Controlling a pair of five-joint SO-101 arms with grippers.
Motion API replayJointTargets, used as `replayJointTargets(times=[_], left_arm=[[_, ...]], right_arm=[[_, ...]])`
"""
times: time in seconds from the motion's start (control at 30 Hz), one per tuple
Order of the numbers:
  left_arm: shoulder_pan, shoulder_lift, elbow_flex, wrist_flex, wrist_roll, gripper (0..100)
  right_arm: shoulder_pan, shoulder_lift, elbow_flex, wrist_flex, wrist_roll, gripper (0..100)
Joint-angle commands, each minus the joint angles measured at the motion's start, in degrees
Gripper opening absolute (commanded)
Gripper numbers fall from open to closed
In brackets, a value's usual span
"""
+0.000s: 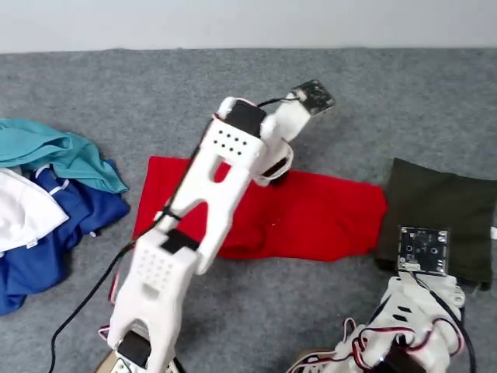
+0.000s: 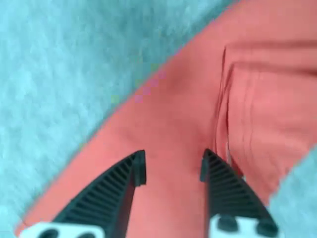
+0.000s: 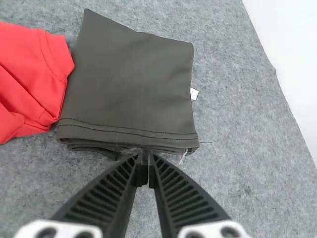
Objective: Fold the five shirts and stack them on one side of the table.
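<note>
In the high view, a red shirt (image 1: pixel 311 214) lies spread across the middle of the grey table (image 1: pixel 404 101). A dark shirt (image 1: pixel 443 206) sits folded at the right, its left edge beside the red one. At the left is a loose heap of a teal shirt (image 1: pixel 54 148), a white shirt (image 1: pixel 23 210) and a blue shirt (image 1: pixel 54 241). The left arm (image 1: pixel 202 210) stretches from the near left out over the red shirt. The right arm (image 1: pixel 404 318) is at the near right, by the dark shirt's near edge.

In the left wrist view, the left end effector (image 2: pixel 172 166) is released, its fingers spread above the red shirt near the shirt's edge.

In the right wrist view, the right end effector (image 3: pixel 144 163) is clenched, tips meeting at the dark shirt's near edge. I cannot tell whether they pinch any cloth.
</note>
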Motion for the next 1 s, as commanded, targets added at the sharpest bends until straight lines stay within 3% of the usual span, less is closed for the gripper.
replayJointTargets(times=[0.0, 0.13, 0.5, 0.73, 0.97], left_arm=[[-0.3, -12.0, 16.5, 1.4, 0.4, 18], [-1.7, -16.3, 29.7, 0.4, -2.5, 18], [-13.9, -16.8, 50.0, -13.4, -7.5, 18], [-19.5, -17.5, 51.8, -14.6, -8.0, 18], [-19.4, -22.5, 47.5, -7.9, -7.7, 18]], right_arm=[[0.4, 0.6, -0.4, -0.4, -0.3, 1.3], [0.4, 0.6, -0.4, -0.4, -0.3, 1.3], [0.4, 0.6, -0.2, -0.4, -0.3, 1.3], [0.4, 0.6, -0.2, -0.4, -0.3, 1.3], [0.4, 0.6, -0.2, -0.4, -0.3, 1.3]])
